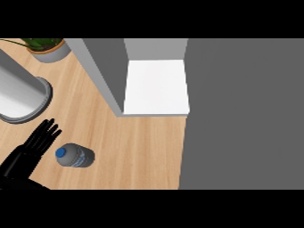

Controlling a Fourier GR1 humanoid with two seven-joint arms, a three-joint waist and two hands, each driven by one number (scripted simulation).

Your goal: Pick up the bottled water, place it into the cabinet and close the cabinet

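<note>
I see my left hand (34, 143) at lower left, fingers straight and spread, pointing up-right, holding nothing. The bottled water (73, 155) stands upright just right of it on the counter (141, 151).

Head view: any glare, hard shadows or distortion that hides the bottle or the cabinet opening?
Head view: even light, no glare; the bottled water and cabinet shelf read clearly; the left hand shows beside the bottle; tall things lean outward from the steep downward angle.

Even, bright light; no glare.
</note>
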